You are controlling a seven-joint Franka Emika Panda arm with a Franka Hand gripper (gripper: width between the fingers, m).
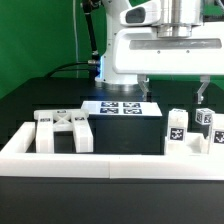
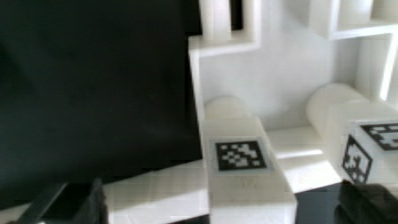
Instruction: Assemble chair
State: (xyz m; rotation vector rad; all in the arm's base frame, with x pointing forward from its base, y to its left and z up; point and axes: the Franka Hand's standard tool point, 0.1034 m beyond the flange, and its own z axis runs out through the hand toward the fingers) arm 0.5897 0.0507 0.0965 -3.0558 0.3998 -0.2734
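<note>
The chair's white parts lie loose on the black table. A cross-braced frame (image 1: pixel 62 130) lies at the exterior view's left. Several tagged square posts (image 1: pixel 176 128) (image 1: pixel 205 124) stand at its right, close to the border wall. My gripper (image 1: pixel 175 95) hangs open just above these posts, and its dark fingers (image 1: pixel 203 95) hold nothing. In the wrist view two tagged posts (image 2: pixel 240 150) (image 2: pixel 368 140) stand side by side below the gripper (image 2: pixel 228 208). The dark fingertips (image 2: pixel 71 203) show wide apart on either side of the left one. More white plastic (image 2: pixel 231 70) lies beyond; which part it is I cannot tell.
The marker board (image 1: pixel 120 107) lies flat at the middle back of the table. The long low white border wall (image 1: pixel 110 162) runs along the front and turns up the left side. A green backdrop stands behind, and cables trail at the back left.
</note>
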